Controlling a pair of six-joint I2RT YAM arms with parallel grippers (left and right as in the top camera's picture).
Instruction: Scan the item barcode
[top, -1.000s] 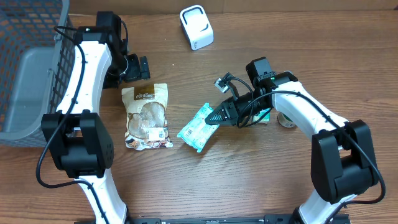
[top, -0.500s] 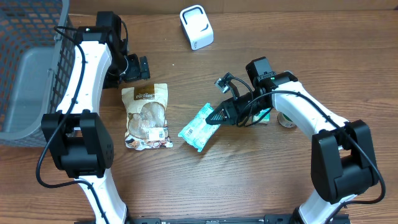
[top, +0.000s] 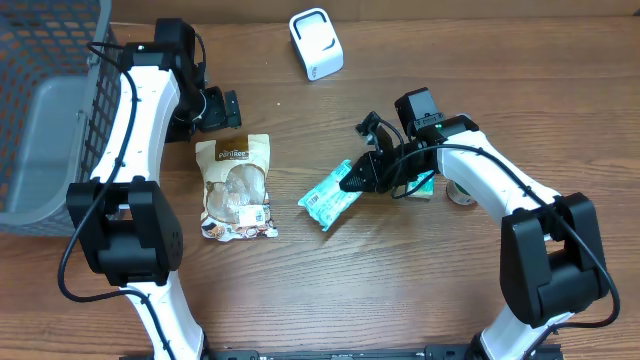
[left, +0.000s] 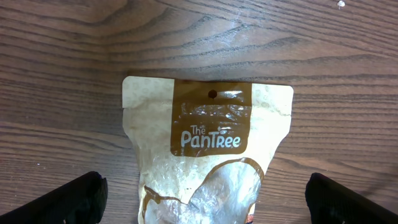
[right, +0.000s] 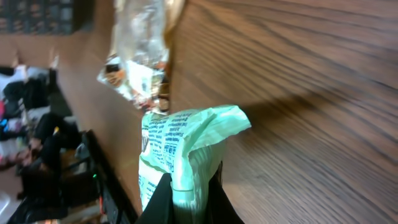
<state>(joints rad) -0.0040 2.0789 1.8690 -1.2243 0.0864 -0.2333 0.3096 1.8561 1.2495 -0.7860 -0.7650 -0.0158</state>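
My right gripper (top: 352, 180) is shut on one end of a mint-green printed packet (top: 328, 196), which hangs tilted just over the table's middle. In the right wrist view the packet (right: 180, 149) is pinched between the dark fingers of the gripper (right: 186, 199), its text side showing. A white scanner (top: 316, 43) stands at the back centre. My left gripper (top: 222, 108) hovers wide open above the top of a brown-and-cream snack pouch (top: 236, 188). That pouch (left: 208, 149) lies flat between the left gripper's (left: 206, 200) fingers, untouched.
A grey mesh basket (top: 40, 110) fills the far left. A small green box (top: 425, 187) and a round pale object (top: 460, 192) sit beside my right arm. The snack pouch (right: 140, 56) shows beyond the packet in the right wrist view.
My right gripper has drawn back to the right and sunk a little, carrying the green packet with it and tilting it. The left arm has not moved.
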